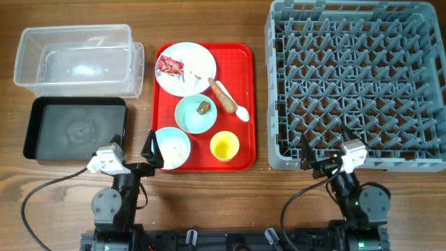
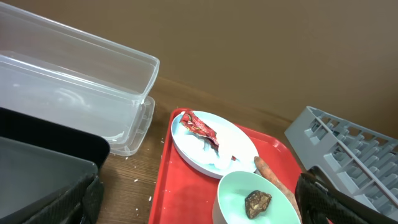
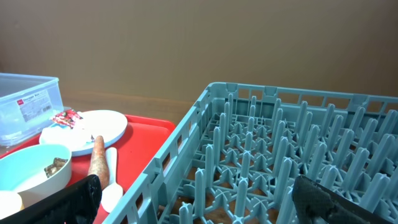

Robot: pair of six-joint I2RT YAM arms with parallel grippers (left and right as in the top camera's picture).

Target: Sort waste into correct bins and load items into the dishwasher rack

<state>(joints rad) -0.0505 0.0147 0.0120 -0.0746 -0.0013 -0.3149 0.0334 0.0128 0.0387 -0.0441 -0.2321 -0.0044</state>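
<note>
Two grippers are held raised by the near edge of the desk, each with its jaws spread wide and nothing between them. The left gripper (image 1: 151,153) is just beside the near left corner of the red serving tray (image 1: 241,70); I cannot tell whether it touches the tray. The right gripper (image 1: 309,155) is at the near side of the dishwasher rack (image 1: 355,84), which takes up the right part of the desk as far as the far edge.

The clear tub (image 1: 26,66) stands in the far left corner. The black tray (image 1: 31,132) lies just nearer, its long side close to the tub. The red serving tray lies mid-desk, between these bins and the rack.

Toward the tray's far edge is the white plate (image 1: 197,56), bearing the red snack wrapper (image 1: 169,66) and the crumpled white tissue (image 2: 227,146). The brown sausage stick (image 1: 223,96) lies slanted at the plate's right rim, with the white spoon (image 1: 241,113) just beside it.

The pale green bowl (image 1: 188,120) in the tray's middle holds the small brown lump (image 1: 203,107). At the tray's near left corner stands the pale blue-white bowl (image 1: 166,142). White rice grains (image 1: 175,148) lie in it, too small to make out well. The yellow cup (image 1: 224,146) stands upright to the right of that bowl.
</note>
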